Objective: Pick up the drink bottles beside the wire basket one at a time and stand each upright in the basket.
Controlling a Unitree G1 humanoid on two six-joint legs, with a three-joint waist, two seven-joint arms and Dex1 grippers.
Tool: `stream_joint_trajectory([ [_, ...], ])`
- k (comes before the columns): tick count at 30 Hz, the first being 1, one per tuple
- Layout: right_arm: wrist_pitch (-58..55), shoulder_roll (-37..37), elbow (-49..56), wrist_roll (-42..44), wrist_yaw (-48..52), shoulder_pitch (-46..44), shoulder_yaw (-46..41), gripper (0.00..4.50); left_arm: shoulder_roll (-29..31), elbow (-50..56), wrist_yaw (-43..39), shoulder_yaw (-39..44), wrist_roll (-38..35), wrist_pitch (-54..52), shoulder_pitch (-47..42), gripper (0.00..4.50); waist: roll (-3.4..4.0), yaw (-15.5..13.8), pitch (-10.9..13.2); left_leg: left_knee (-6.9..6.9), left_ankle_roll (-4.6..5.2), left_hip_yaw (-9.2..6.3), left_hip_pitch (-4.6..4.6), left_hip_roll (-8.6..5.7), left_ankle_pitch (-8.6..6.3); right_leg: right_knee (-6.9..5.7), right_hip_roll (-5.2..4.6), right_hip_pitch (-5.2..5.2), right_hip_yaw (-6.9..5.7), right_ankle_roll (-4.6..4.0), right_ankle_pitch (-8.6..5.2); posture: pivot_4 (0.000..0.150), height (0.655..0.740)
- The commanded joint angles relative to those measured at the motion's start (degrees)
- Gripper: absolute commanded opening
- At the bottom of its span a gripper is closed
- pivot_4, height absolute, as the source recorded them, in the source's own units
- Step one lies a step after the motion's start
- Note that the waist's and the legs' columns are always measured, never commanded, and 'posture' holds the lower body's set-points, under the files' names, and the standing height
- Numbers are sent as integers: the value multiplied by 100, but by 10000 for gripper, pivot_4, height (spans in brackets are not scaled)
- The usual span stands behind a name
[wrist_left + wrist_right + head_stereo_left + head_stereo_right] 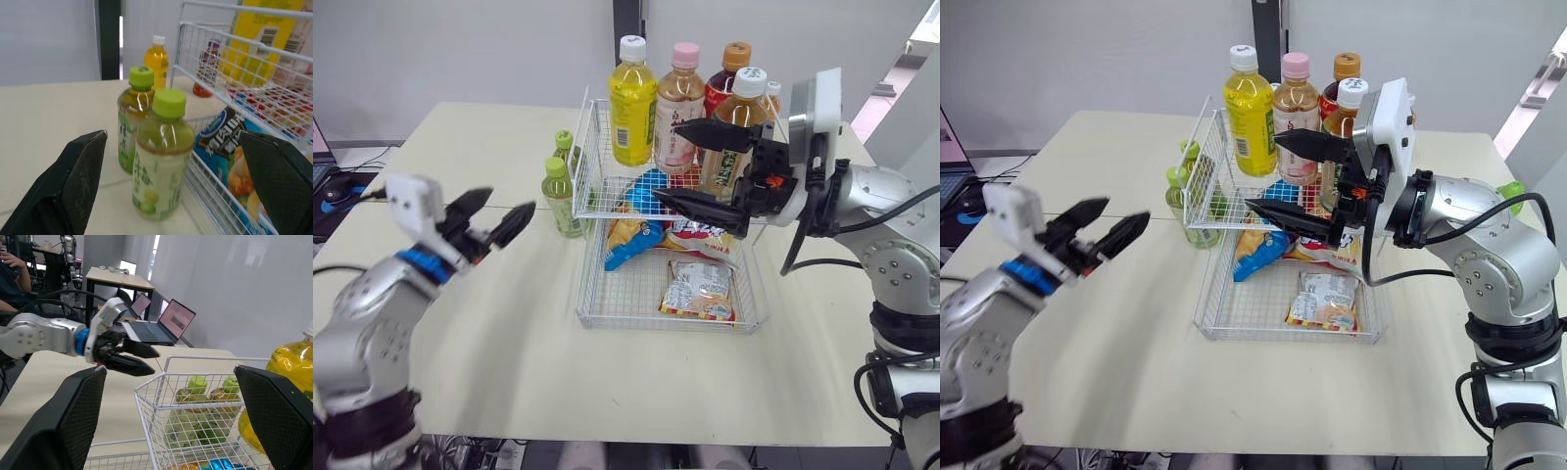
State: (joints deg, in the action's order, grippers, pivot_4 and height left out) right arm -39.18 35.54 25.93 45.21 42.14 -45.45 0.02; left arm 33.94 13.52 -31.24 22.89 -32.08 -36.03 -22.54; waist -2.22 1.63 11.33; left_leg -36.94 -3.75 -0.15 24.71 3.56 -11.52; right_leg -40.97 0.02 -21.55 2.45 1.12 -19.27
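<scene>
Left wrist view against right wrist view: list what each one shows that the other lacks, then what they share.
The left wrist view adds a small yellow white-capped bottle standing on the cream table beyond the basket. The right wrist view adds two open laptops and a seated person in the room behind. Shared: the two small green-capped tea bottles upright just outside the white wire basket, and the large yellow bottle standing inside it.

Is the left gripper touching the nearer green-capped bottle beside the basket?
Apart. The left eye view shows bare table between the open left gripper and the green-capped bottle.
</scene>
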Motion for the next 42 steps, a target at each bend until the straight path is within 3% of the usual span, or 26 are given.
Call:
stream_joint_trajectory([
  [1, -50, 128, 405, 65, -53, 59, -196, 45000, -25, -516, 140, -428, 481, 459, -435, 44859, 0, 22, 0, 0, 0, 5, 0, 1, 0, 0, 0, -3, 5, 0, 0, 1500, 7400],
  [20, -581, 459, 1048, 471, -647, 342, -609, 45000, -412, -2823, 70, -1340, 1519, 1802, -1910, 44859, 0, 8, 0, 3, 0, 11, 8, 2, 0, 0, 1, -15, 5, 0, 0, 1500, 7400],
  [23, -601, 484, 1090, 493, -721, 346, -648, 45000, -460, -3097, 78, -1404, 1640, 1975, -2033, 39583, 0, 11, 0, 3, 0, 12, 9, 2, 0, 0, 1, -16, 6, 0, 0, 1500, 7400],
  [30, -618, 519, 1129, 566, -808, 338, -681, 45000, -487, -3305, 6, -1380, 1688, 2132, -2118, 18171, 0, 18, 0, 3, 0, 11, 8, 3, 1, -1, 2, -15, 5, 0, 0, 1500, 7400],
  [32, -614, 530, 1132, 577, -821, 341, -679, 45000, -483, -3303, -5, -1374, 1685, 2137, -2107, 14006, 0, 21, 0, 2, 0, 13, 8, 3, 1, -2, 2, -15, 6, 0, 0, 1500, 7400],
  [37, -580, 537, 1121, 579, -815, 339, -663, 45000, -421, -3162, -37, -1293, 1639, 2064, -1989, 14022, 0, 21, 0, 2, -1, 12, 8, 3, 1, -3, 2, -15, 6, 0, 0, 1500, 7400],
  [42, -520, 496, 1065, 553, -783, 358, -651, 45000, -118, -2188, -313, -927, 1044, 1459, -1816, 14022, 0, 35, 0, 4, -1, 13, 8, 6, 1, -2, 2, -18, 8, 0, 0, 1500, 7400],
])
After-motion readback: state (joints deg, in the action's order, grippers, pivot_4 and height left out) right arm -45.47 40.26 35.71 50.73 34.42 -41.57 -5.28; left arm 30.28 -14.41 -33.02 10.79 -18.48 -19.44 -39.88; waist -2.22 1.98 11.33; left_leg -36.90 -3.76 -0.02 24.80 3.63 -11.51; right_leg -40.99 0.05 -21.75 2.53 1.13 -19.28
